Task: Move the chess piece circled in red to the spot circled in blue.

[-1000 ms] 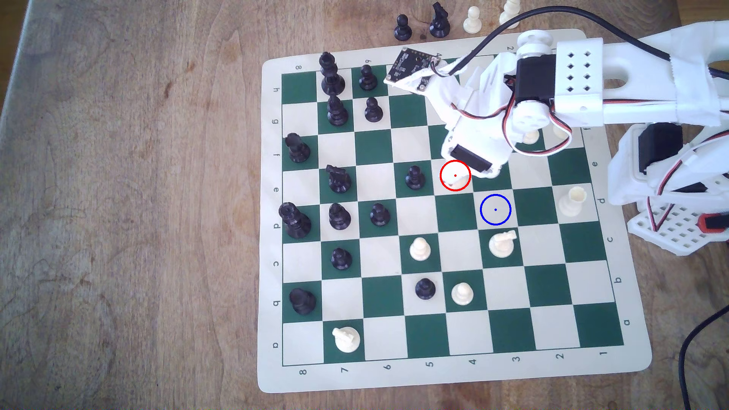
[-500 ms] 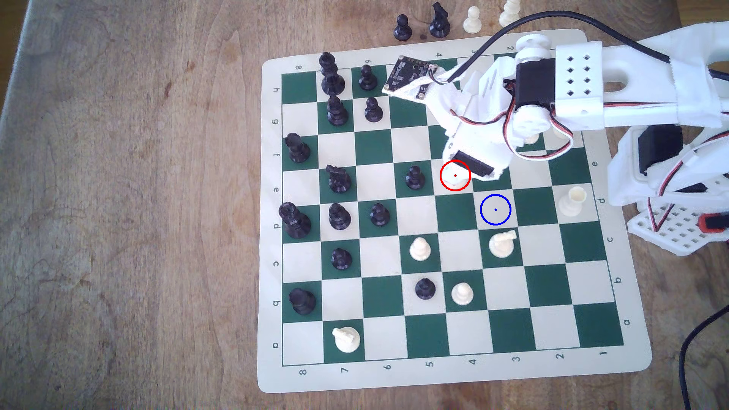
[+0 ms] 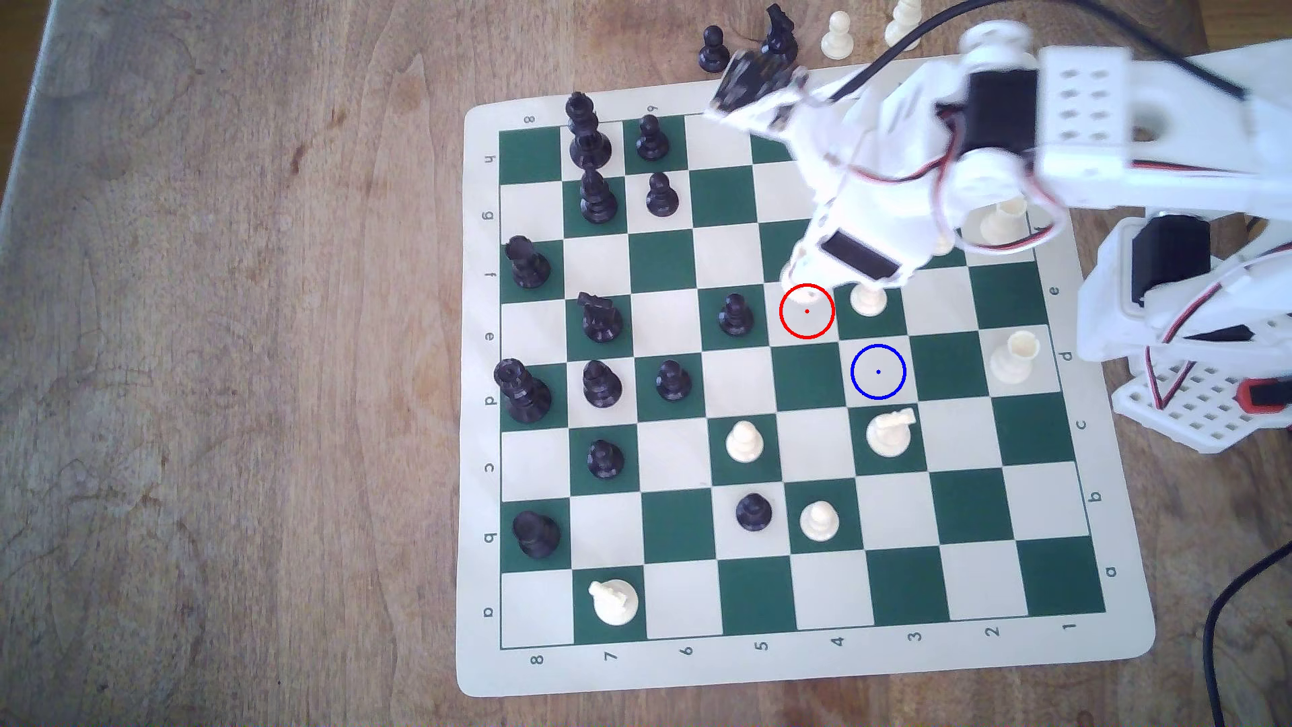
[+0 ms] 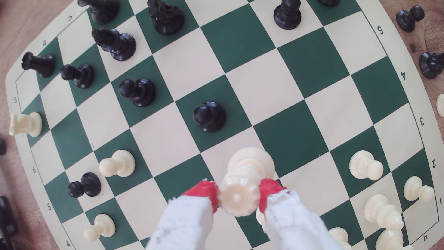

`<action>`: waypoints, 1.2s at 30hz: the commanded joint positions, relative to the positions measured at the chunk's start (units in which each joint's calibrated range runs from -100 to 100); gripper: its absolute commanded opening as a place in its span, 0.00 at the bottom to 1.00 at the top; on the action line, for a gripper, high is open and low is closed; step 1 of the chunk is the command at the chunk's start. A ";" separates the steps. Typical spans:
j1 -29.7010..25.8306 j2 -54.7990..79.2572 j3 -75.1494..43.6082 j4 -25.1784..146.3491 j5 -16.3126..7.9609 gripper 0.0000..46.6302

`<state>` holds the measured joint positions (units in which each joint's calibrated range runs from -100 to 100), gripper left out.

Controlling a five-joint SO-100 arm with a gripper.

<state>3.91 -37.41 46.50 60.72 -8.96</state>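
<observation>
The chess piece circled in red, a cream queen (image 4: 237, 196) with a notched coronet, is held at its head between my gripper's (image 4: 238, 197) red-tipped fingers (image 4: 204, 191), its round base hanging below. In the exterior view my gripper (image 3: 802, 276) is blurred, just above the red ring (image 3: 807, 311), and it covers most of the queen; the cream square inside the ring looks bare. The spot circled in blue (image 3: 878, 372) is an unoccupied cream square, one square diagonally toward the exterior view's lower right of the red ring.
A cream pawn (image 3: 869, 300) stands right of the red ring and a black pawn (image 3: 734, 314) left of it. A cream knight (image 3: 889, 430) sits just below the blue ring, a cream rook (image 3: 1014, 356) further right. Captured pieces (image 3: 713, 49) stand off the board (image 3: 482, 419).
The arm has risen, taking the queen off the red-ringed square. The cream pawn beside the ring is now uncovered.
</observation>
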 commanded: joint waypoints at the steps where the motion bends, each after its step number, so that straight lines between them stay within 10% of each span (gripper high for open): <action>1: -1.29 -9.02 -2.16 4.15 0.10 0.12; 36: -12.86 -22.78 21.23 1.36 -0.83 0.12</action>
<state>-9.29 -58.94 67.83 63.11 -9.55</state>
